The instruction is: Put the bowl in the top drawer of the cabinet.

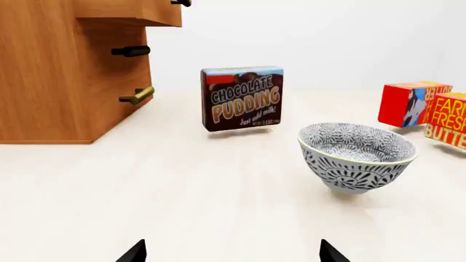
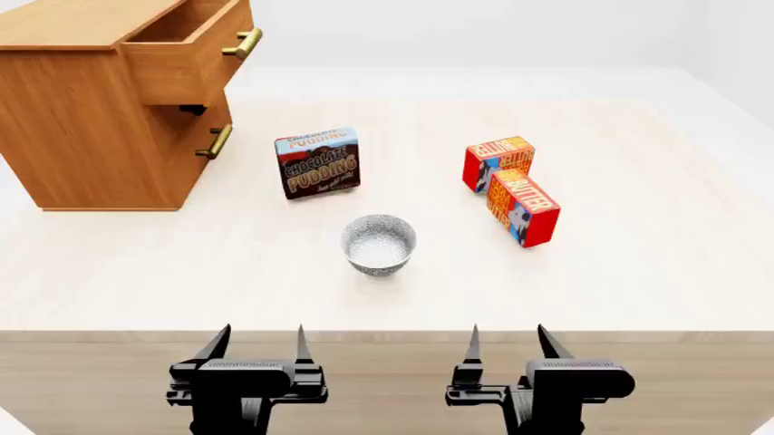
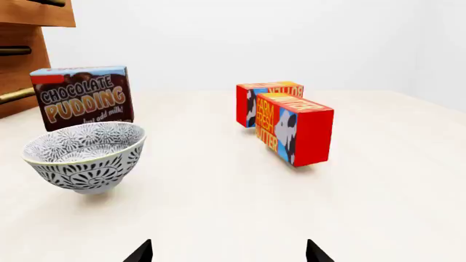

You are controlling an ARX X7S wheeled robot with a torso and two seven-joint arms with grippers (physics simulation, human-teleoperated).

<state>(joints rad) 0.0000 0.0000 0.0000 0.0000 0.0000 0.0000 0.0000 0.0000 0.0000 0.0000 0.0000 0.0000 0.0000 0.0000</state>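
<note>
Pale tabletop (image 2: pixel 629 272) is seen bearing the bowl (image 2: pixel 379 243), upright ahead of and between both grippers, untouched. Left gripper (image 2: pixel 256 343) and right gripper (image 2: pixel 506 342) are held wide, empty. Top drawer (image 2: pixel 194 54) of the cabinet (image 2: pixel 85 136) is pulled out, far beyond the left gripper.

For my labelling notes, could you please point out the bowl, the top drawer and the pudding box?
bowl (image 2: pixel 379 243), head view, inner hollow.
top drawer (image 2: pixel 181 63), head view, front panel.
pudding box (image 1: pixel 242 98), left wrist view, printed front.
</note>
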